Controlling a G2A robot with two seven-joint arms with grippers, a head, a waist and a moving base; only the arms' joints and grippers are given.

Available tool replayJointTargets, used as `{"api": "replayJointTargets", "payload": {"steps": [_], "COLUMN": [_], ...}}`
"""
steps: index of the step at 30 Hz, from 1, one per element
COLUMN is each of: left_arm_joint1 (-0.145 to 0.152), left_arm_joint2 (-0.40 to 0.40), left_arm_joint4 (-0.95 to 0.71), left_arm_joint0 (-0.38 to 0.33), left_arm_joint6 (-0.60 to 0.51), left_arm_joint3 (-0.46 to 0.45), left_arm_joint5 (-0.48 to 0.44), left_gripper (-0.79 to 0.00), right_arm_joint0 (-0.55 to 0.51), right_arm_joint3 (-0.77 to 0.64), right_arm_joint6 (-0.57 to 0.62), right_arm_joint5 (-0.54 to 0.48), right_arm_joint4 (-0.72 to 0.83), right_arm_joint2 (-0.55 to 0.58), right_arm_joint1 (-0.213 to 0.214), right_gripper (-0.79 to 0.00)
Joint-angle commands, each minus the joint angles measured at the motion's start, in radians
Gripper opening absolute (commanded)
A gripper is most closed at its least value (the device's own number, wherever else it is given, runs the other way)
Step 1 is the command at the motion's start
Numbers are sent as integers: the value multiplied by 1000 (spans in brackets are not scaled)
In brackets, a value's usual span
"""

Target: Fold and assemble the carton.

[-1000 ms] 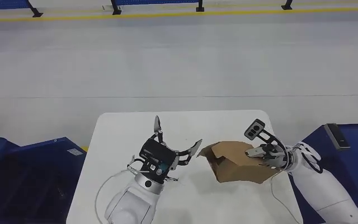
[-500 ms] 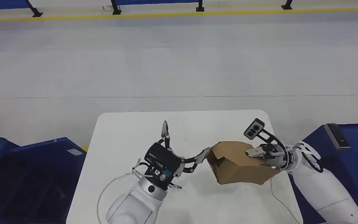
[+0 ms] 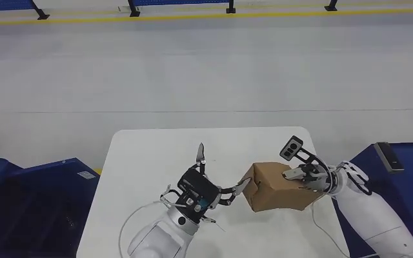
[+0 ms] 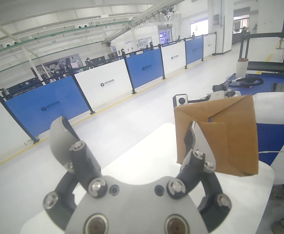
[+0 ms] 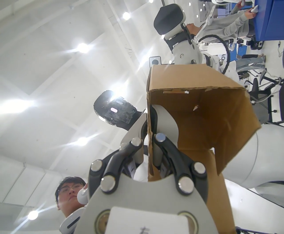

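Here, left fingers splay, one touching carton.

A finger of the left claw covers part of the carton.

— What sort of place was it?
— A large factory-style robotics hall: blue and white partition panels fenced a pale floor, a yellow line ran along it, and steel beams crossed the high ceiling.
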Motion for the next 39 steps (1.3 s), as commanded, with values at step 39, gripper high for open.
{"api": "replayJointTargets", "payload": {"steps": [39], "left_arm_joint1": [13], "left_arm_joint2": [-25], "left_arm_joint4": [3], "left_arm_joint0": [58], "left_arm_joint6": [20], "left_arm_joint3": [-88], "left_arm_joint5": [-1], "left_gripper": [0], "right_arm_joint0": [28], "right_arm_joint3": [-35], "right_arm_joint6": [0], "right_arm_joint5": [89], "right_arm_joint4": [113], "right_arm_joint2": [-39], "right_arm_joint1": [26], "right_gripper": [-785]}}
